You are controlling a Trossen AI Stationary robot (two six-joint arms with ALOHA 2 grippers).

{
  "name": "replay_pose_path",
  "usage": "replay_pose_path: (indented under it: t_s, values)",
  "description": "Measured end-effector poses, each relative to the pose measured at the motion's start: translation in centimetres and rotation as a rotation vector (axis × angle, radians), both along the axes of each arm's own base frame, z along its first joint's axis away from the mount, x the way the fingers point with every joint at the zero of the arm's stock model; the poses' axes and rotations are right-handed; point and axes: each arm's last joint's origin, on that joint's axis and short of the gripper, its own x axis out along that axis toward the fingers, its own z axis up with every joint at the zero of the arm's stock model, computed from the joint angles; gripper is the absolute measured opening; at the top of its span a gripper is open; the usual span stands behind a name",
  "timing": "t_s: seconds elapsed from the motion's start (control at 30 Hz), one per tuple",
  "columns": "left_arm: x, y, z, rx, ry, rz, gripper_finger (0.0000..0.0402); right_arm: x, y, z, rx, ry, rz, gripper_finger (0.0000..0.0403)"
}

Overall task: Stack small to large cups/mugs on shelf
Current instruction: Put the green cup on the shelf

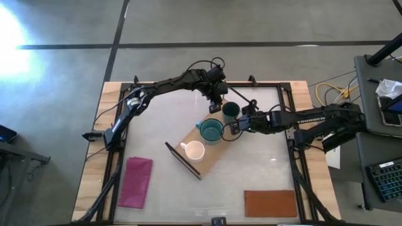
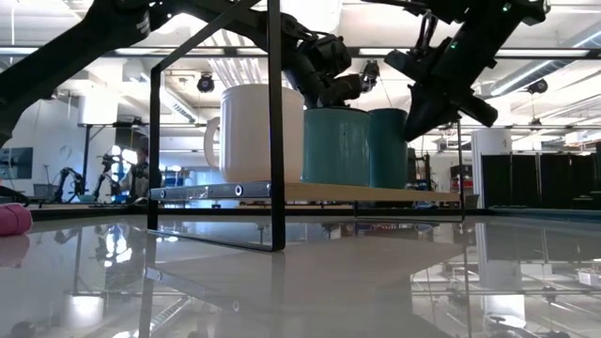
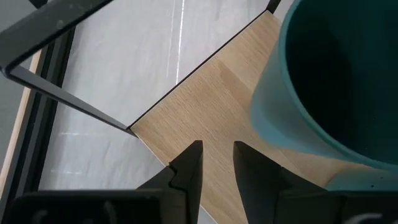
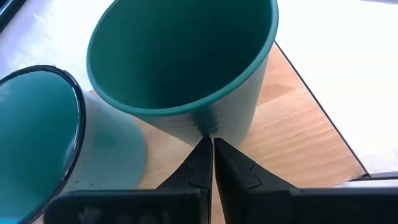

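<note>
The light-wood shelf (image 1: 217, 150) lies slantwise mid-table. On it stand, on their bases in a row, the white mug (image 1: 193, 150), the teal mug (image 1: 211, 130) and the dark green tumbler (image 1: 230, 111) at the far end. My left gripper (image 1: 217, 102) hovers by the tumbler's far-left side, slightly open and empty (image 3: 216, 155). My right gripper (image 1: 242, 123) is shut, its tips (image 4: 208, 142) at the tumbler's lower wall (image 4: 214, 121). The low view shows all three cups upright, the tumbler (image 2: 387, 148) rightmost. My right gripper's shut fingertips (image 4: 200, 152) stand at the tumbler's outer wall near its base (image 4: 211, 124), coming slanting down from the table's right side. I cannot tell whether they touch it. The tumbler stands upright on the board.
A magenta cloth (image 1: 137, 182) lies near the front left and a brown-orange mat (image 1: 270, 203) near the front right. The shelf's black frame end (image 2: 274, 122) rises in front of the white mug. A desk with a keyboard (image 1: 383, 179) stands beyond the right edge.
</note>
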Motion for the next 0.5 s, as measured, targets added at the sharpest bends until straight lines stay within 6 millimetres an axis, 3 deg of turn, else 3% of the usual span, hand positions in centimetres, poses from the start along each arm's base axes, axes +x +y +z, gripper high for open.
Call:
replay_pose_path:
  t_s: [0.5]
  values:
    - [-0.07,0.09,-0.02,-0.002,0.004,0.003,0.0075,-0.14,-0.38,-0.39,0.003,0.055,0.019,0.0009]
